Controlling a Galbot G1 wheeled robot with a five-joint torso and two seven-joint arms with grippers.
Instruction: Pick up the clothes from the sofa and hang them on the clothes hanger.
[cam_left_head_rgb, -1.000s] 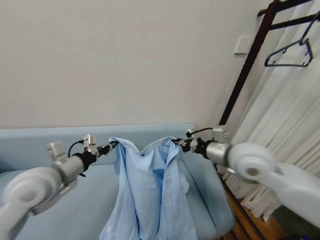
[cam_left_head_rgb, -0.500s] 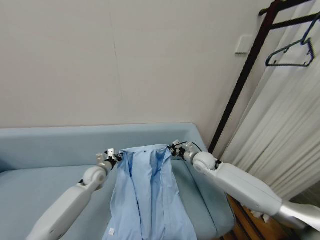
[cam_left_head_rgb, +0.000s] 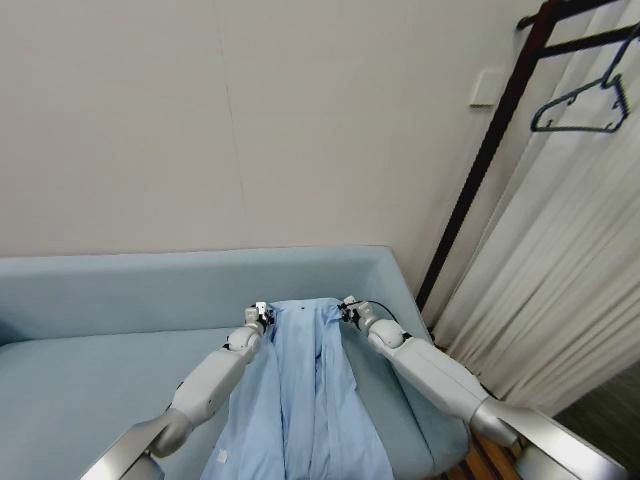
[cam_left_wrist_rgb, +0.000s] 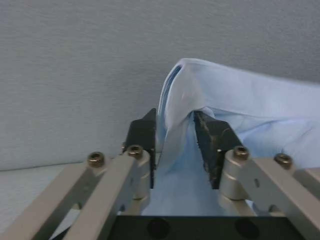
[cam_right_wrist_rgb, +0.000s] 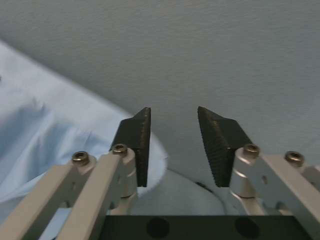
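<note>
Light-blue shirt (cam_left_head_rgb: 300, 395) lies on the sofa (cam_left_head_rgb: 100, 290), its top against the backrest. The left gripper (cam_left_head_rgb: 262, 313) has its fabric loose between its jaws; the right gripper (cam_left_head_rgb: 346, 304) sits beside it, jaws spread.

Both arms are pointing forward and down, wrists nearly side by side at the sofa's (cam_left_head_rgb: 100, 285) back edge. The left gripper (cam_left_head_rgb: 260, 312) is releasing a fold of shirt (cam_left_wrist_rgb: 240, 105) from between its jaws, while the right gripper (cam_left_head_rgb: 345, 305) is holding its jaws spread apart.

A pale blue sofa (cam_left_head_rgb: 80, 380), light blue shirt (cam_left_head_rgb: 305, 400) draped down its seat, collar seemingly against the backrest.
</note>
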